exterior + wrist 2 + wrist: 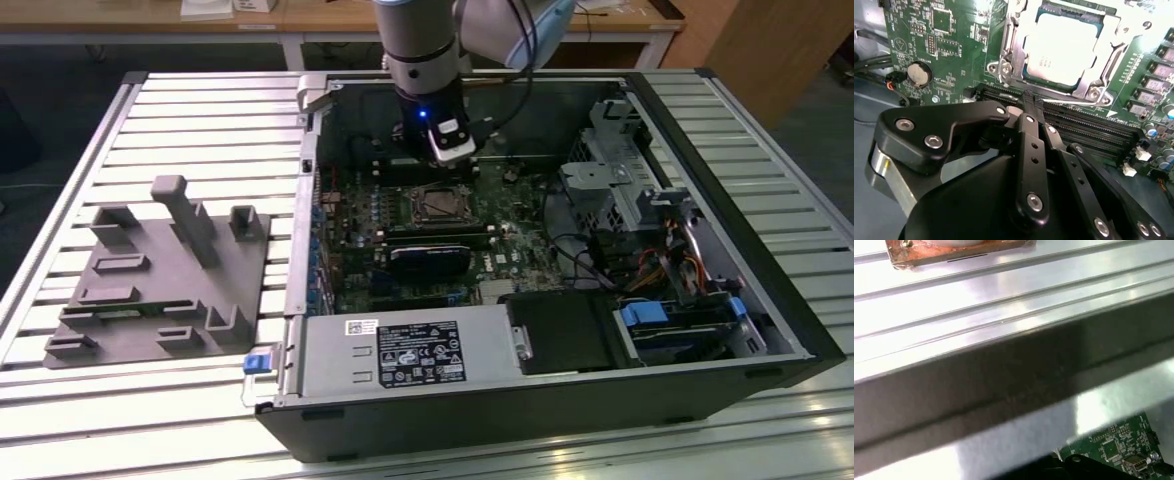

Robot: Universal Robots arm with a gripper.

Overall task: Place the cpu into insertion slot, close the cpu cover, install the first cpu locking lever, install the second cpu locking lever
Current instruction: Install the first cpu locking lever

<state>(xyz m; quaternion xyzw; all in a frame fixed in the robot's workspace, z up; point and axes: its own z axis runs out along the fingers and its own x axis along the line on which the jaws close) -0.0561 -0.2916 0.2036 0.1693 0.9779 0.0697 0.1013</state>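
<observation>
here my black pincer [1030, 102] hangs closed and empty over the long black memory slots [1089, 130], just beside the silvery-rimmed square insertion slot [1009, 60], where the silvery-tan square cpu [1064, 47] lies under the thin metal cpu cover [1114, 30].

A: Where is the cpu [1064, 47]?
B: It lies flat in the insertion slot [1030, 76] on the green board. Its top is pale and shiny.
A: And the cpu cover [1104, 25]?
B: The silver frame is down flat around the chip, and the chip shows through its square window.
</observation>
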